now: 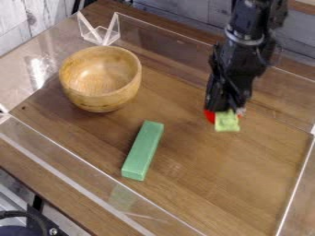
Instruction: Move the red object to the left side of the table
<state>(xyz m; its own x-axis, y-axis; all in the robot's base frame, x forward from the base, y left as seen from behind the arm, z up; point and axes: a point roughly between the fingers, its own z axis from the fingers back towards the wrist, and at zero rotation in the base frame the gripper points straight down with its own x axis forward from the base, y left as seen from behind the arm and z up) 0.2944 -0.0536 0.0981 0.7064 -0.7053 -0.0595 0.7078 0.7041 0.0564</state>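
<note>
To the left of the gripper (227, 107), well apart from it, a round wooden bowl (101, 78) stands upright on the table (185, 180), and nothing can be seen inside it. Nearer the camera and down-left of the gripper lies a long green block (143, 149), flat on the wood and angled slightly, with bare tabletop between it and the tool. Both the bowl and the block sit on the stretch of table to the gripper's left. A low clear plastic wall (74, 189) edges the table. At the far left corner, beyond the bowl, a small clear folded piece (96, 28) rests by the wall; what it is cannot be told.

The red object (220, 118) is small and rounded, far smaller than the bowl, with a red body and a light green cap that faces the camera and the right. It sits directly below the gripper, on the right half of the table.

The dark gripper points straight down and its fingers are pressed together on the red object, pinching its upper part. Whether the toy's underside clears the wood cannot be told.
</note>
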